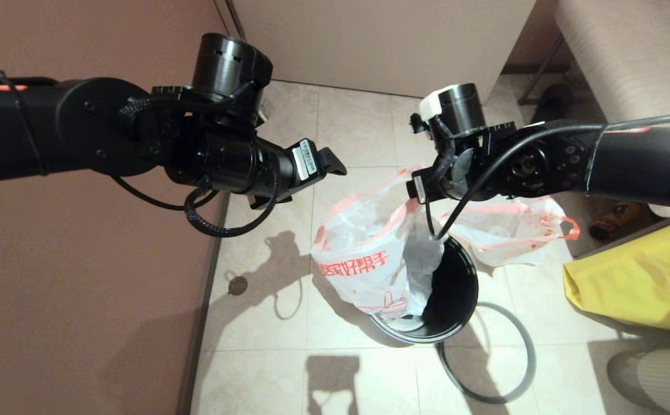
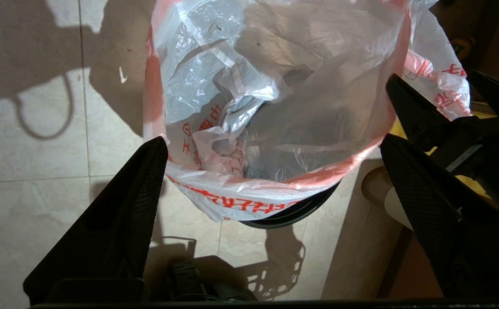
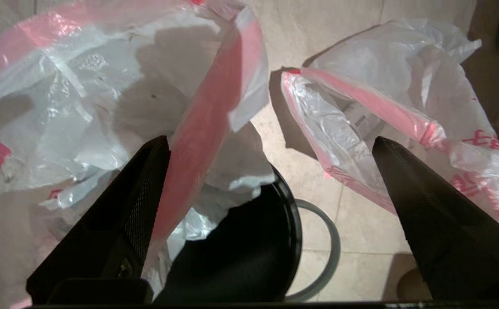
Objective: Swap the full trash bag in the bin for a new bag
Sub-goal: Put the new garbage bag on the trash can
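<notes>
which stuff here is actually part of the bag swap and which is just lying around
Part of the job:
- new bag, half in the bin, draped over its rim
- bin
- grey hoop, off the bin, on the floor
- full trash bag, on the floor past the bin
- left gripper and right gripper, both open above the bin

Just lying about:
- yellow fabric bag
- floor drain

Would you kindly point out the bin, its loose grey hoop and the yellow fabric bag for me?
bin [image 1: 456, 294]: head view, on the dark inner wall on its open side.
grey hoop [image 1: 528, 351]: head view, on its right arc, lying on the floor tiles.
yellow fabric bag [image 1: 629, 282]: head view, on its flat yellow side.
</notes>
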Motion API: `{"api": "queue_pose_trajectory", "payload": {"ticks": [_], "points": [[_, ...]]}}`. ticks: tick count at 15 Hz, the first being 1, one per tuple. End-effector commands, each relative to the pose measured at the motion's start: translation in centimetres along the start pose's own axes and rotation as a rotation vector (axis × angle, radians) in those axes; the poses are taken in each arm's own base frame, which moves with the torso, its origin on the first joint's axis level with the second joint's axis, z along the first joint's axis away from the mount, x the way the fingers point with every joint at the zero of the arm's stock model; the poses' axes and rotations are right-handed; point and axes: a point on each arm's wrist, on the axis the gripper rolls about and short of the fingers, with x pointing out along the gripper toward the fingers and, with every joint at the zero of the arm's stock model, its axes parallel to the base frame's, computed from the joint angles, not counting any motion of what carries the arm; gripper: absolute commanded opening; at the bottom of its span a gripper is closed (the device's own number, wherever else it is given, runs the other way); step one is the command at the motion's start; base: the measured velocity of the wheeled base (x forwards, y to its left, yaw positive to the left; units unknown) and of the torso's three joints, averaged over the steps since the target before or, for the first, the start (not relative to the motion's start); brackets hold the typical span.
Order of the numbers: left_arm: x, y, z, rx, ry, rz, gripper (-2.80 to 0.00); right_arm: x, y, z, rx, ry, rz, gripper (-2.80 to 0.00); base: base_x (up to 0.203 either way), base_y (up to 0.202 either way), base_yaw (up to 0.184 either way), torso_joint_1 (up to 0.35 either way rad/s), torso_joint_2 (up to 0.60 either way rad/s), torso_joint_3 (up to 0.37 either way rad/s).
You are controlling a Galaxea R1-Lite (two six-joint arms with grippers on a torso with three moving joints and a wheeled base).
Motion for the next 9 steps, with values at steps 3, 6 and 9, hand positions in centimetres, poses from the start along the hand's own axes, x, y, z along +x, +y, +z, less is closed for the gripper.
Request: {"api": "queue_pose_trajectory", "payload": {"ticks": [3,6,9], "points": [[1.3,0.2,-0.5,-0.001,0.024,0.017,0.0,0.5,1.4,0.2,0.025,-0.061,0.014,0.0,0.0,0.0,0.0,0.0,0.0,0.0],[1.6,0.2,-0.5,-0.001,0.027,0.021,0.0,-1.5,1.0,1.0,0.026,-0.076,0.033,0.0,0.0,0.0,0.0,0.0,0.0,0.0],[1.5,0.8,0.0,-0.012,0.013,0.032,0.0,-1.8,2.3,0.3,-0.01,-0.05,0.055,0.0,0.0,0.0,0.0,0.0,0.0,0.0]]}}
